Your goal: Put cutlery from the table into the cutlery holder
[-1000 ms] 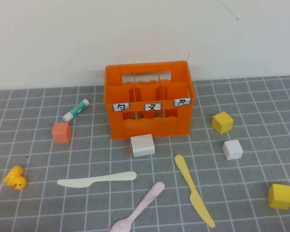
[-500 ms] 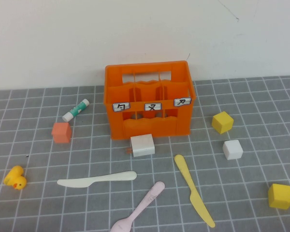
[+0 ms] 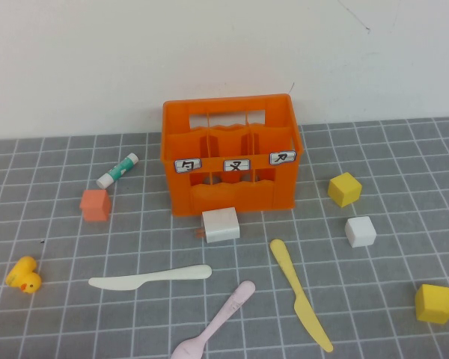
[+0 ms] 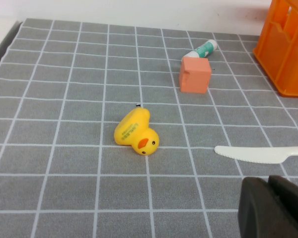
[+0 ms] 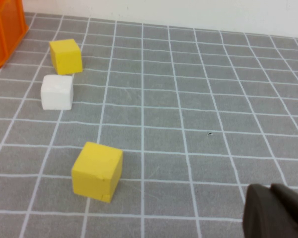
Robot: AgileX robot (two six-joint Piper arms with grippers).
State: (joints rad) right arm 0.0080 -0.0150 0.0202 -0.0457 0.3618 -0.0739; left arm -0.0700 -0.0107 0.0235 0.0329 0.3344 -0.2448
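Left gripper (image 4: 275, 208) clenched, empty, near white knife (image 3: 150, 278); pink spoon (image 3: 215, 321) beside it; crate (image 3: 230, 153) upright behind; yellow knife (image 3: 299, 294) lying rightward; right gripper (image 5: 275, 212) clenched, empty, near yellow cube (image 5: 97, 171).

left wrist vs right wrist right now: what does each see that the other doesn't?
Left wrist only: the yellow duck, small orange cube, green-and-white tube, white knife and the shut left gripper, low over the table's left side. Right wrist only: two yellow cubes, a white cube and the shut right gripper, low over the right side. Both: the grey table and part of the orange cutlery holder.
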